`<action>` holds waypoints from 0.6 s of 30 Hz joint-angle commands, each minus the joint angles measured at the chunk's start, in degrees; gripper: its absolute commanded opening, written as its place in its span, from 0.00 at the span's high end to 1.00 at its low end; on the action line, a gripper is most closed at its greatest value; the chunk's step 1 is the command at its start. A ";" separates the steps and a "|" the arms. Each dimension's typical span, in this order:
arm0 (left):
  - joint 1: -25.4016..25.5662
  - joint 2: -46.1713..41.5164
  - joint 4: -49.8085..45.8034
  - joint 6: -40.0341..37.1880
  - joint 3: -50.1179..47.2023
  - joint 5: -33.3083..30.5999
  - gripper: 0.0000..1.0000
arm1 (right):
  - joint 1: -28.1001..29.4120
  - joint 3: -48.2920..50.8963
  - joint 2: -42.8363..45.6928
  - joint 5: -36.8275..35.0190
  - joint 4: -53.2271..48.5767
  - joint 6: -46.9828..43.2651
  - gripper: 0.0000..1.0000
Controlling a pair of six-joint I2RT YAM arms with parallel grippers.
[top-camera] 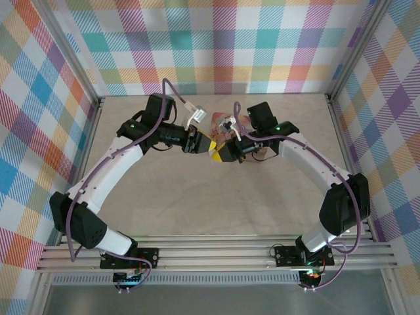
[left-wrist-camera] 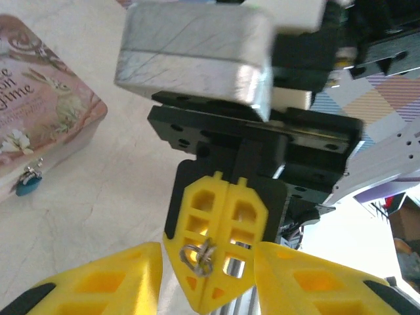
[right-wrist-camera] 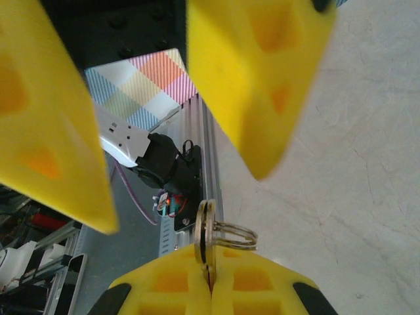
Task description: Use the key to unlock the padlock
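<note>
Padlock (left-wrist-camera: 27, 182) looks tiny and blurry against the box (left-wrist-camera: 46, 118). Right fingers (right-wrist-camera: 164, 283) pinch the key (right-wrist-camera: 205, 230) edge-on, left fingers (left-wrist-camera: 98, 281) spread around them.

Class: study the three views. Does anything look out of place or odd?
Nothing spilled or broken. One oddity: the key is pinched mid-air in the shut right gripper, between the open left gripper's fingers, away from the padlock on the box.
</note>
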State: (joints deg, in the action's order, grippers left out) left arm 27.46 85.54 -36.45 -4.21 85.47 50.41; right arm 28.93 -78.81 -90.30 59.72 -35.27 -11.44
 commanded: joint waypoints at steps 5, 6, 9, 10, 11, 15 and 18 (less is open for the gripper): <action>0.76 3.94 -5.80 -1.05 5.24 4.66 0.71 | -0.03 -0.32 0.21 1.91 -0.08 -2.44 1.00; 0.83 4.55 -6.60 -1.05 5.73 5.10 0.75 | -0.01 -0.31 0.23 1.85 0.01 -2.45 1.00; 0.83 5.71 -7.85 -0.72 6.60 6.08 0.88 | 0.01 -0.49 -0.07 1.93 -0.01 -2.44 1.00; 0.77 5.94 -7.93 -0.36 6.63 6.16 0.93 | 0.00 -0.58 -0.14 1.89 -0.01 -2.45 1.00; 0.81 6.20 -7.93 0.10 6.81 6.05 1.00 | -0.04 -0.62 -0.22 1.73 0.00 -2.44 1.00; 0.82 6.92 -7.56 2.92 7.25 4.40 1.00 | -0.18 0.82 0.77 -0.69 3.36 0.52 0.99; 0.54 6.81 -5.29 7.27 6.31 1.00 1.00 | -1.50 4.31 3.42 -4.73 10.77 8.84 0.82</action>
State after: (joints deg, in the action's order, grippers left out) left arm 27.66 91.81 -42.30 -1.34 91.09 53.08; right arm 28.34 -76.69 -89.69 57.49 -32.01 -8.47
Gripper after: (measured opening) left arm 0.046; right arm 0.160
